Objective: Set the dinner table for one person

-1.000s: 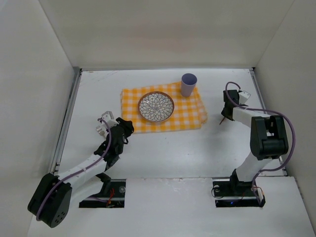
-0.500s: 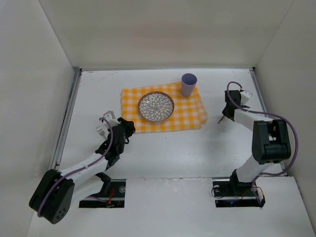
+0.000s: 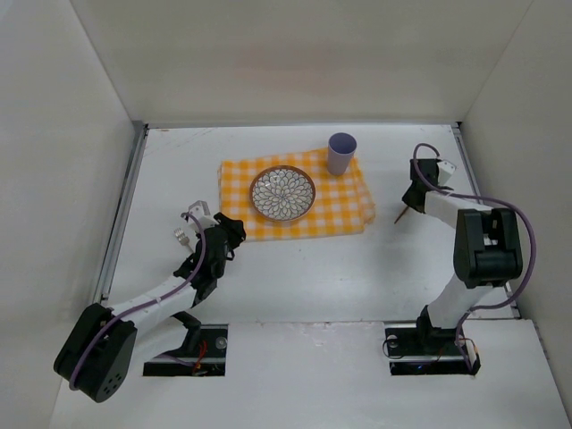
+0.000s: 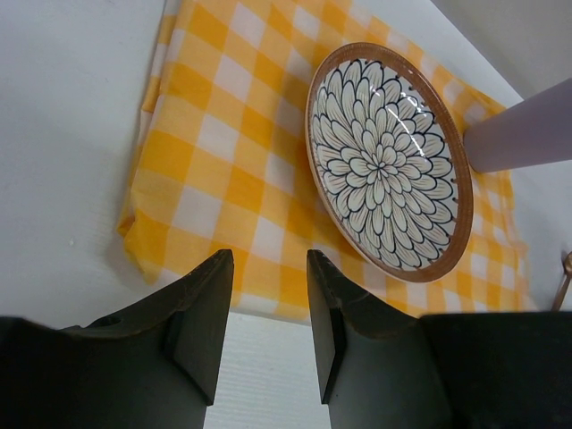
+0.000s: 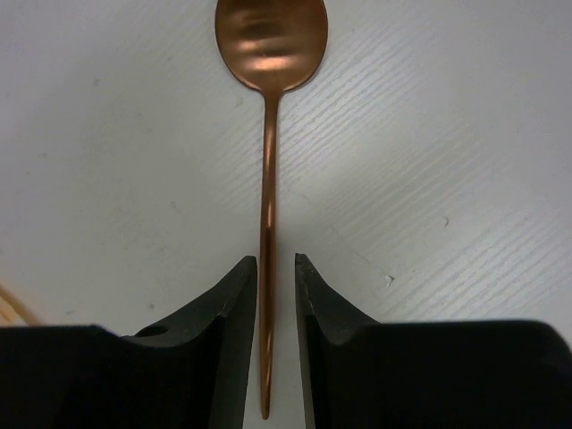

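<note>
In the right wrist view the copper spoon [image 5: 268, 179] loses the top of its bowl to the upper edge. Whether the right pincer [image 5: 275, 268] touches its handle cannot be told. In the left wrist view the lavender cup [image 4: 523, 130] is cut off at the right edge. A copper sliver [image 4: 566, 281] below it is too little to name.

Spoon [image 5: 265, 179] looks like copper-toned metal with a soft satin sheen. The white surface [image 5: 429, 134] is matt and finely ridged. Plate [image 4: 389, 170] is glossy glazed ceramic, the checked cloth [image 4: 206, 161] plain woven fabric. Right end effector [image 5: 273, 264]: matt black plastic.
</note>
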